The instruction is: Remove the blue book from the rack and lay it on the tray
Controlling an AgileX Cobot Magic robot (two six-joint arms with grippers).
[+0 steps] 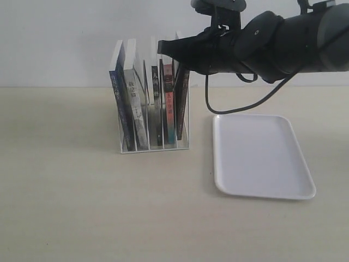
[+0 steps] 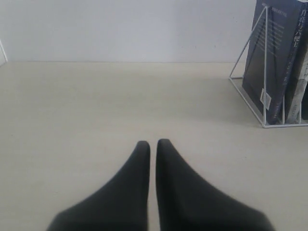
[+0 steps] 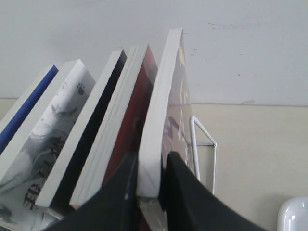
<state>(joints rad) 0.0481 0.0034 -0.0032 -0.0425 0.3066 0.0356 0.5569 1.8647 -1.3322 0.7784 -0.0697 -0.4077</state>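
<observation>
Books, five of them, stand upright in the white wire rack (image 1: 155,148) on the pale table (image 1: 65,207). The blue book (image 1: 116,103) sits in the slot at the left end of the rack, leaning a little, with nothing touching it; the left wrist view shows its dark cover behind the rack's end wire.

The right gripper (image 1: 163,49) reaches across from the right to the top of the rack's other end. In the right wrist view its two black fingers (image 3: 180,192) are drawn in around the top edge of the rightmost book (image 3: 163,86), one against each face, with the white page edge between them. The book just left of it has a reddish cover.

The left gripper (image 2: 152,143) hangs low over bare table, its tips nearly together with only a thin slit between them, and it holds nothing.

The white tray (image 1: 256,158) lies flat just to the right of the rack, with nothing on it.
</observation>
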